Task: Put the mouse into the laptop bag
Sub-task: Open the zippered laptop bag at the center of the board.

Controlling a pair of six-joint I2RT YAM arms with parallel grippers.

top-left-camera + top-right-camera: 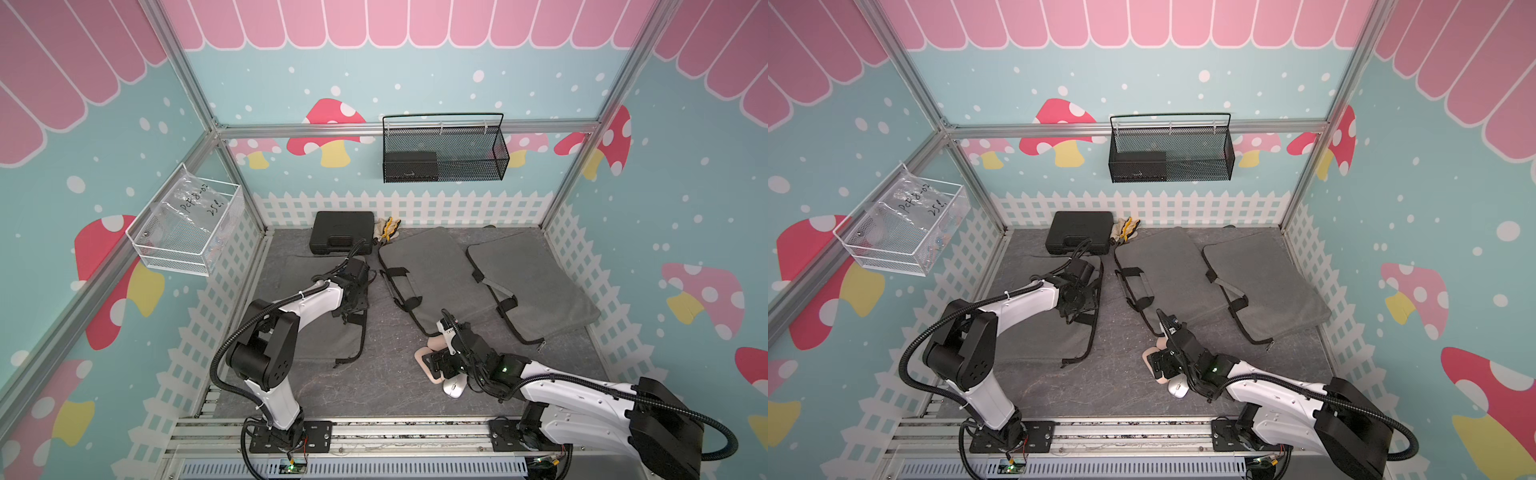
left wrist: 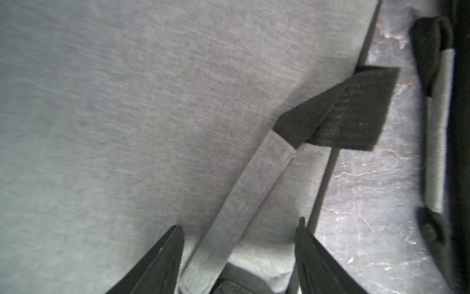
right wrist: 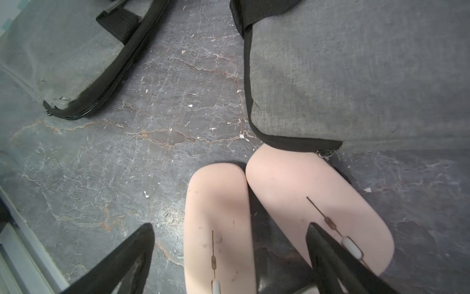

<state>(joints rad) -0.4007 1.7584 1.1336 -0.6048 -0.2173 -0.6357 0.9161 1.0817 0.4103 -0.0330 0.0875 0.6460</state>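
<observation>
The right gripper (image 3: 230,224) gapes wide over two pink mice (image 3: 216,203); the left gripper (image 2: 239,225) stands open astride a gray handle (image 2: 244,198).

In both top views each gripper is masked by its own wrist. The pink mice (image 1: 434,344) peek out beside a silver mouse (image 1: 453,388), just off the middle laptop bag (image 1: 428,266), on a dark veined tabletop (image 1: 386,386) within mushroom-patterned walls (image 1: 685,187). The left wrist view is blurred: the fingers (image 2: 162,259) stand apart either side of the handle on the left laptop bag (image 2: 127,114), clasping nothing. In the right wrist view the left mouse is cut off by the frame edge, and one finger (image 3: 330,254) overlaps a mouse, contact unclear.
</observation>
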